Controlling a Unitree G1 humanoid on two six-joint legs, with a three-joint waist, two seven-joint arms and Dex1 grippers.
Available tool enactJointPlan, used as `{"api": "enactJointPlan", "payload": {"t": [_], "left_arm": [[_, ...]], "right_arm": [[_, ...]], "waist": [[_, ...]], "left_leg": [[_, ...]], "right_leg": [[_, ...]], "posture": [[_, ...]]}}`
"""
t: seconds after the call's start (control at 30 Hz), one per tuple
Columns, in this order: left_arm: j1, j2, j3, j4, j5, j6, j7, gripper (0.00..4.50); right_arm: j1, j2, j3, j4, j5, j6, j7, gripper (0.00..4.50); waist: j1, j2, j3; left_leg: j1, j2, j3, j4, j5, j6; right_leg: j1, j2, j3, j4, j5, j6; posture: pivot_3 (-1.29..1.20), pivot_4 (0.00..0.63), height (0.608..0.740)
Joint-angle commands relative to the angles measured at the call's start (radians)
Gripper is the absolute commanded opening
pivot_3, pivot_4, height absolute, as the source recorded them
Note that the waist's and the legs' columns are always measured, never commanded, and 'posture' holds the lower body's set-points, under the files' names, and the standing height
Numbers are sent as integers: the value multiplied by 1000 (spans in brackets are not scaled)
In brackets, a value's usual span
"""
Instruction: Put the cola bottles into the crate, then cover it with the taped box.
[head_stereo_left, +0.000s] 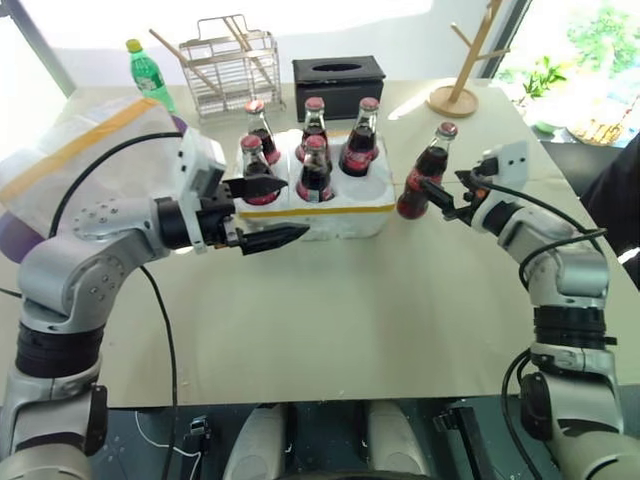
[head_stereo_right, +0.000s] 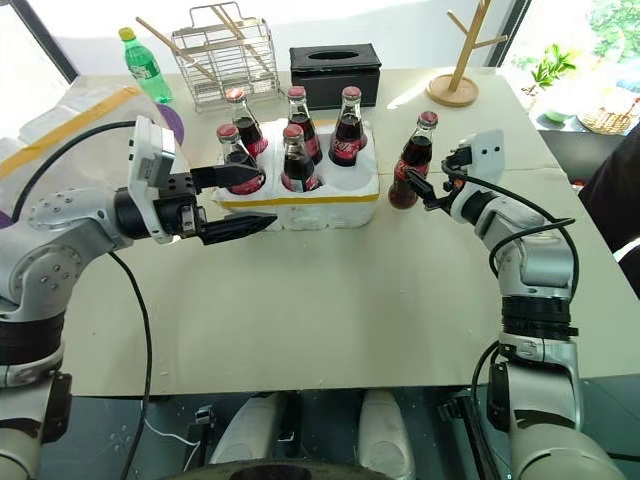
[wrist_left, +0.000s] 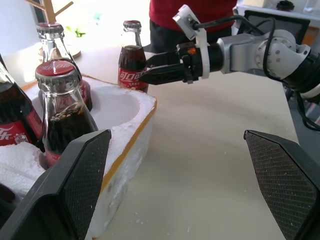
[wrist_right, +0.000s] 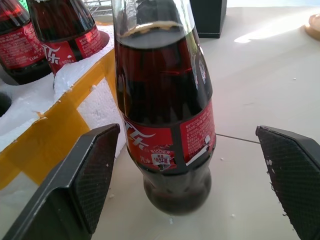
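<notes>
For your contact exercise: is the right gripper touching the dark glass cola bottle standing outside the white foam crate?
Apart. The right wrist view shows the right gripper with table visible between each finger and the cola bottle.

A pale beige tabletop (head_stereo_left: 330, 320) was lit by strong daylight from windows (head_stereo_left: 560, 40) behind it, with green foliage seen outside. A dark window frame (head_stereo_right: 45, 45) was seen at the far left. A bright patch of sun was cast near a wooden stand (head_stereo_right: 460, 70). Beneath the near edge, a dark floor (head_stereo_right: 130, 430) with cables was visible.
</notes>
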Motion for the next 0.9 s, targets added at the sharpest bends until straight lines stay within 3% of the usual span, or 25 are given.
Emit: {"api": "enactJointPlan", "payload": {"t": [0.03,0.23,0.33,0.4,0.7,0.9], "left_arm": [[0,14,27,-36,-7,-7,2,4500],[-11,11,19,-32,-3,-10,3,4500],[-11,9,18,-33,-2,-12,4,4500],[-9,8,22,-34,-2,-12,8,4500],[23,13,49,-51,-13,-8,33,4500],[27,7,42,-46,-6,-18,37,4500]], "right_arm": [[-60,15,8,62,-12,-68,13,4458],[-159,41,32,278,-55,-182,23,4458],[-183,46,28,315,-53,-209,36,3622],[-185,41,17,268,-26,-203,63,2776],[-291,-47,-70,6,139,-36,119,2820],[-301,-28,11,-99,179,54,173,2820]], "waist": [[-1,0,0],[3,0,0],[3,0,0],[3,0,0],[2,2,2],[1,2,1]], "left_leg": [[0,0,0,0,0,-1],[0,0,0,0,3,-4],[0,0,0,0,3,-5],[0,1,0,0,3,-5],[-2,1,0,0,3,-5],[-1,1,0,-1,2,-4]], "right_leg": [[0,0,0,0,0,0],[0,0,0,0,0,0],[0,0,0,0,0,0],[0,0,0,0,0,0],[-2,-1,0,0,0,0],[-2,0,0,0,0,0]], "posture": [[0,150,740],[0,150,740],[0,150,740],[0,150,740],[0,150,740],[0,150,740]]}}
